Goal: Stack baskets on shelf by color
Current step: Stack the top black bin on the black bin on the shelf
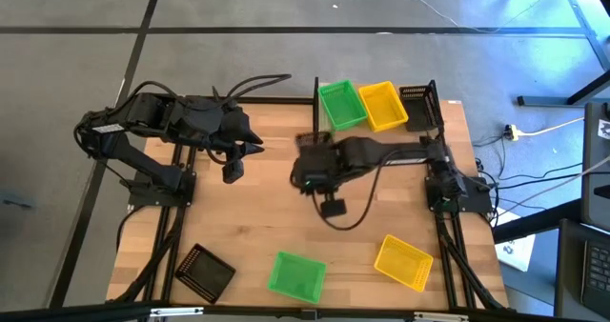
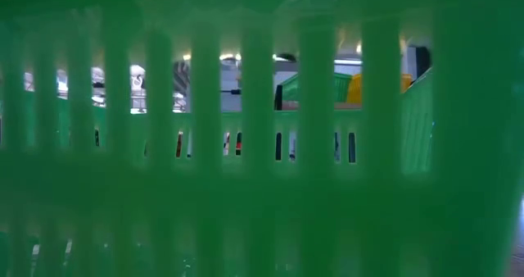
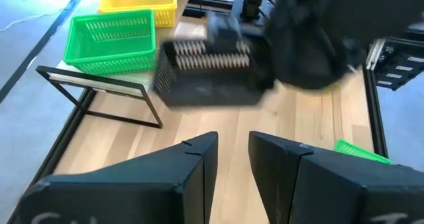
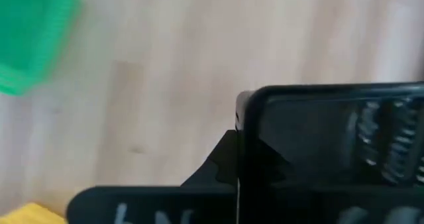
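On the planked wooden tabletop [image 1: 248, 217] the right gripper [image 4: 238, 154] sits near the middle, its jaws clenched on the rim of a black perforated plastic basket [image 3: 212, 71], which the left wrist view shows lifted under the dark right arm and tilted; in the high view that basket is mostly hidden beneath the arm; the left gripper [image 3: 232, 151] hangs over the table's left-centre part with its fingers [image 3: 195, 164] spread apart and nothing between them, pointing toward the held basket; the pale light-wood shelf [image 1: 448, 108] with thin black posts stands at the table's far right edge, and on it, in a row, rest a bright green mesh basket [image 1: 341, 105], a yellow mesh basket [image 1: 384, 106] just beside it, and a black mesh basket [image 1: 419, 103] at the right end; whether any of these is a stack of more than one cannot be told; along the near edge lie three more baskets, well apart from each other: a second black one [image 1: 203, 271] at the left, a second green one [image 1: 296, 275] in the middle, and a second yellow one [image 1: 402, 262] at the right; the low view is almost wholly filled by the slatted green wall of the near green basket, with the shelf's green and yellow baskets glimpsed through the slots.
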Controlling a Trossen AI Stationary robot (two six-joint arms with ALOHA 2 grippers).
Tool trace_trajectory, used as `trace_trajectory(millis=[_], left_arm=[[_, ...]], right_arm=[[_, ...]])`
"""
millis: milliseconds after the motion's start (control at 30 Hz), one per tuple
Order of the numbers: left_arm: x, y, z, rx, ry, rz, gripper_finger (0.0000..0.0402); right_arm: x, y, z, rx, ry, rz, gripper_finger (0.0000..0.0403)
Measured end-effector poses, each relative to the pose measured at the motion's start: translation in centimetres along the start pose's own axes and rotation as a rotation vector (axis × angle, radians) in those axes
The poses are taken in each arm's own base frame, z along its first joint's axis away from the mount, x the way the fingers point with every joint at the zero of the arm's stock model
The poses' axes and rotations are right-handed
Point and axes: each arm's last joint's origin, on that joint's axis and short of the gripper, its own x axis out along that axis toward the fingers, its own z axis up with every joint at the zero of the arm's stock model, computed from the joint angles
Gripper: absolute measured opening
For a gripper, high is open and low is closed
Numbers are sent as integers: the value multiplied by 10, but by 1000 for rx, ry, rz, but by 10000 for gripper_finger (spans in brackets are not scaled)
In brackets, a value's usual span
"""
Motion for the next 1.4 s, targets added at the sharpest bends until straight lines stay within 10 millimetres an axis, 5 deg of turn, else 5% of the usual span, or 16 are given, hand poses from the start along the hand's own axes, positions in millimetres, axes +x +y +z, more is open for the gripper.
trace_trajectory(millis=[367,667,967,1400], left_arm=[[0,0,0,-1,-1,2,77],[4,4,2,-13,-15,69,77],[12,18,5,-97,-11,132,77],[23,24,7,-131,10,167,77]], right_arm=[[-106,-33,-60,98,-172,-259,0],[-157,-57,-152,199,-207,-356,0],[-164,-63,-237,140,-138,-378,0],[-101,-76,-279,141,91,-288,0]])
